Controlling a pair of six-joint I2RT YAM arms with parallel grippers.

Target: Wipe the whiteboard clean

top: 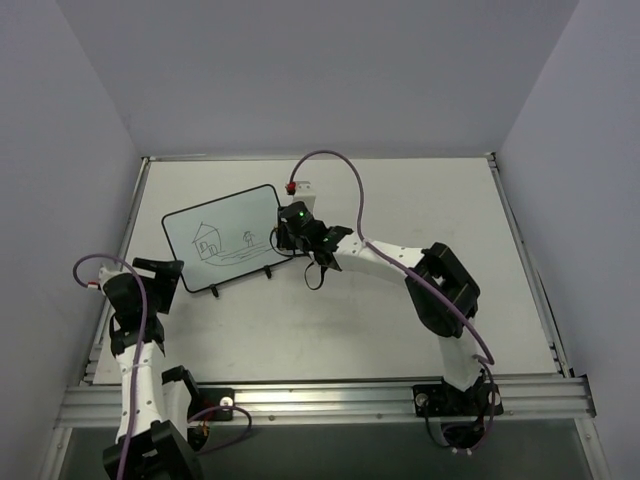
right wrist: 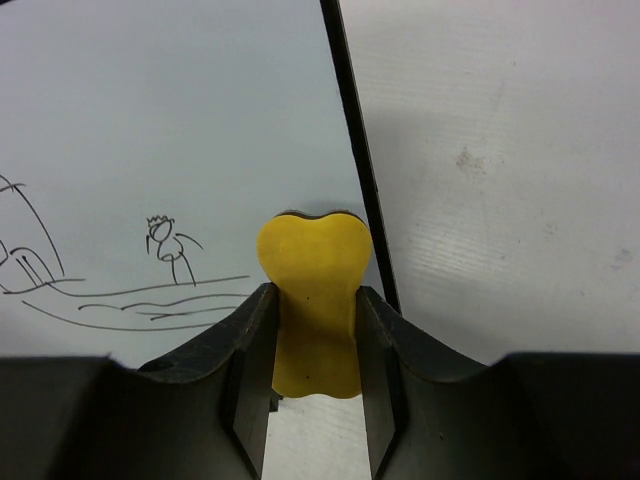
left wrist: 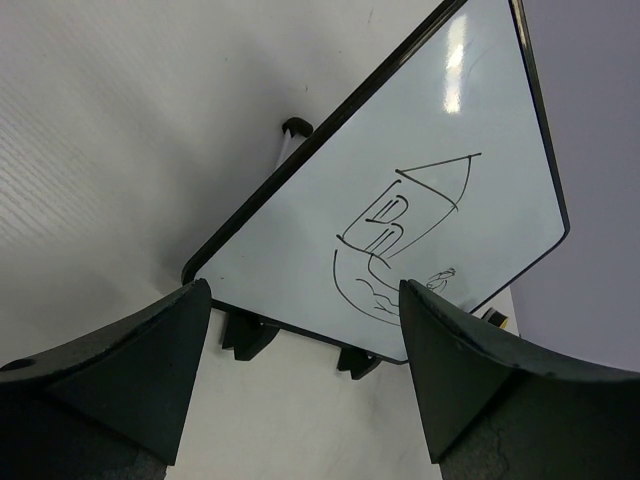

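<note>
Top view, board: the whiteboard (top: 222,237) sits on the worktop (top: 400,320), left of centre. The right gripper (top: 290,235) is at its right edge and the left gripper (top: 160,272) is near its near-left corner.
Top view, room: bare worktop to the right and front; walls close in at the left and rear.
Left wrist, gripper: the left gripper (left wrist: 305,290) is spread wide and holds nothing. The whiteboard (left wrist: 450,170) is ahead, with a house drawing (left wrist: 400,215) on it and its feet (left wrist: 245,335) nearest the gripper.
Right wrist, gripper: the right gripper (right wrist: 314,310) pinches a yellow eraser (right wrist: 312,270), whose tip is at the black right rim of the whiteboard (right wrist: 150,120), beside a stick figure (right wrist: 170,245).
</note>
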